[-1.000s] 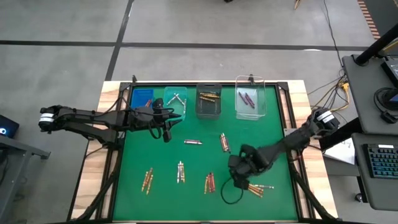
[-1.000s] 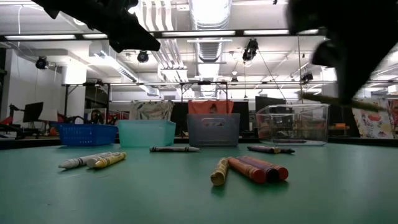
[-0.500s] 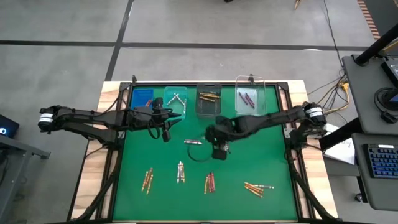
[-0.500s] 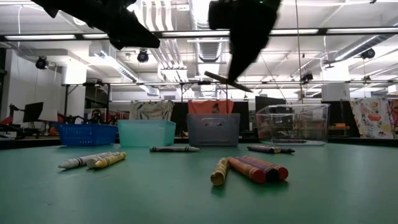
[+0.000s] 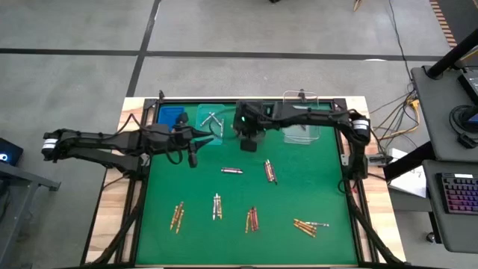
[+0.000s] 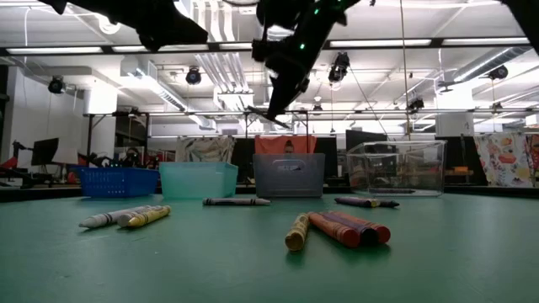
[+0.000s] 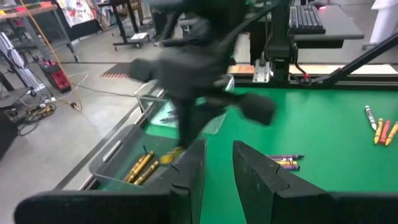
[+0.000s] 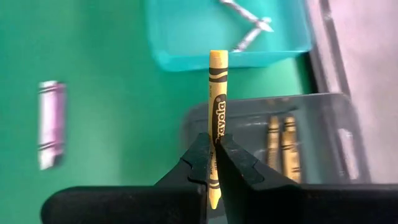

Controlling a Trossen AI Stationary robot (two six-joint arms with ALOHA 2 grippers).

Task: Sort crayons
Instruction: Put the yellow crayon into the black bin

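Crayon (image 8: 217, 106), gold-yellow, is clamped between the fingers of the right gripper (image 5: 249, 142), which hangs over the grey bin (image 5: 251, 119) at the back of the green mat (image 5: 299, 187); the wrist views show three more gold crayons (image 8: 281, 146) lying in that bin. The teal bin (image 5: 210, 119) beside it holds silver crayons (image 5: 212, 119), the blue bin (image 5: 172, 116) sits at the far left of the row, and the clear bin (image 5: 302, 118) at the right end. The left gripper (image 5: 192, 156) waits over the mat near the teal bin, its fingers a little apart and holding nothing. Loose crayons lie on the mat: one purple (image 5: 231, 171), one cluster (image 5: 269, 171) mid-mat, and four clusters (image 5: 252, 219) along the front.
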